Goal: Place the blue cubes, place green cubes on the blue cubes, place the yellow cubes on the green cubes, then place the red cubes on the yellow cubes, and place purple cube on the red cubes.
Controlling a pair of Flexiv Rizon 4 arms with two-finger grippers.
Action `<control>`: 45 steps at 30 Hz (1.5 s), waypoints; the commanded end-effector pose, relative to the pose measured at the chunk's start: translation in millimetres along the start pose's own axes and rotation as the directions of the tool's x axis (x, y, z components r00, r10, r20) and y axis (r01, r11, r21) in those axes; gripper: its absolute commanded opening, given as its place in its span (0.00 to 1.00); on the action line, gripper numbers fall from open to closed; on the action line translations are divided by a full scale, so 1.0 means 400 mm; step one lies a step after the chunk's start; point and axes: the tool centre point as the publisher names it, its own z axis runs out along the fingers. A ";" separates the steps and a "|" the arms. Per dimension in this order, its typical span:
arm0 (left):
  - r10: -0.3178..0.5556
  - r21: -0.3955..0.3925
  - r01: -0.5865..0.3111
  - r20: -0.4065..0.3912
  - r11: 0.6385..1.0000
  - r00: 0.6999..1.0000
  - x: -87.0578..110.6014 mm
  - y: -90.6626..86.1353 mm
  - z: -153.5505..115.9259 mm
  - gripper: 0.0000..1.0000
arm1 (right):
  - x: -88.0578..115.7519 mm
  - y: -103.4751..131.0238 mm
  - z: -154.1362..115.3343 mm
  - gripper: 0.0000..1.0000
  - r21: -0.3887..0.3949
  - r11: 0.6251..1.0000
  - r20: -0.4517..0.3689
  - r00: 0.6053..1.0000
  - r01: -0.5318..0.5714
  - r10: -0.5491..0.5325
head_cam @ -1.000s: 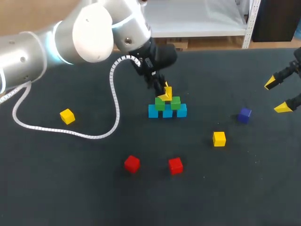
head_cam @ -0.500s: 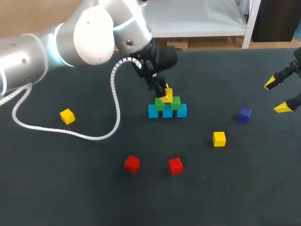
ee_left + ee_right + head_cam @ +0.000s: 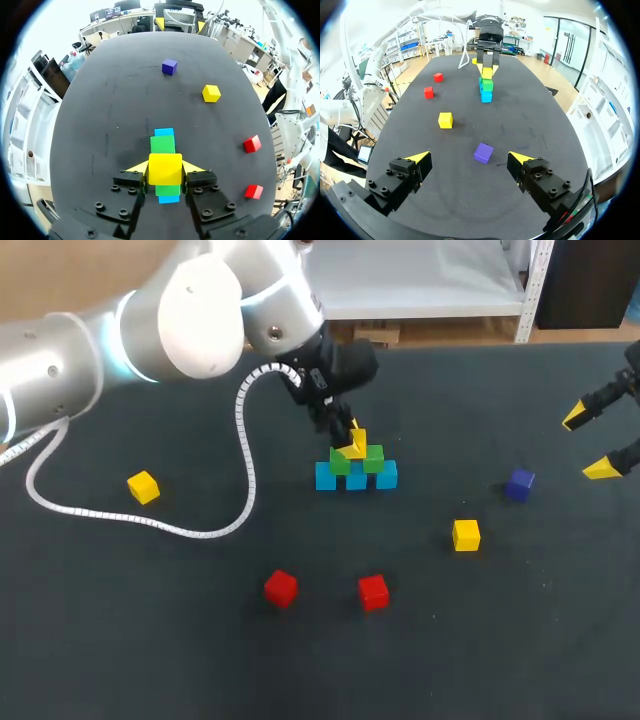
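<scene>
While left fingers (image 3: 136, 168) grip a yellow cube (image 3: 165, 169) over green cubes (image 3: 163, 144), right fingers (image 3: 419, 158) gape near purple cube (image 3: 483, 152).

A dark matte table (image 3: 150, 640)

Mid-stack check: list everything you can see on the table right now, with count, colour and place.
blue cubes: three, blue, a row at the table's middle.
green cubes: two, green, on the blue cubes.
held yellow cube: one, yellow, over the green cubes.
loose yellow cubes: two, yellow, one far left, one right of the stack and nearer the front.
red cubes: two, red, apart, in front of the stack.
purple cube: one, purple, right of the stack.
cable: one, white, looping left of the stack.
table: one, black.
left end effector: shut on the held yellow cube.
right end effector: open, empty, near the table's right edge.
</scene>
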 end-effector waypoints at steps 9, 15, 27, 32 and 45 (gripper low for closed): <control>0.012 0.009 -0.012 -0.005 1.000 1.000 -0.006 0.008 0.003 0.00 | 0.001 -0.002 0.000 1.00 -0.001 1.000 0.003 1.000 0.001 -0.001; 0.012 0.012 -0.012 -0.004 1.000 1.000 -0.005 0.008 0.004 0.00 | 0.001 -0.002 0.000 1.00 -0.001 1.000 0.003 1.000 0.001 -0.001; 0.013 0.018 -0.013 0.002 1.000 1.000 -0.004 0.009 0.007 0.00 | 0.001 -0.002 0.000 1.00 -0.001 1.000 0.003 1.000 0.001 -0.001; 0.012 0.021 -0.012 0.005 1.000 1.000 -0.004 0.011 0.008 0.00 | 0.001 -0.002 0.000 1.00 -0.001 1.000 0.003 1.000 0.001 -0.001; 0.012 0.026 -0.013 0.010 1.000 1.000 -0.003 0.015 0.010 0.32 | 0.001 -0.002 0.000 1.00 -0.001 1.000 0.003 1.000 0.001 -0.001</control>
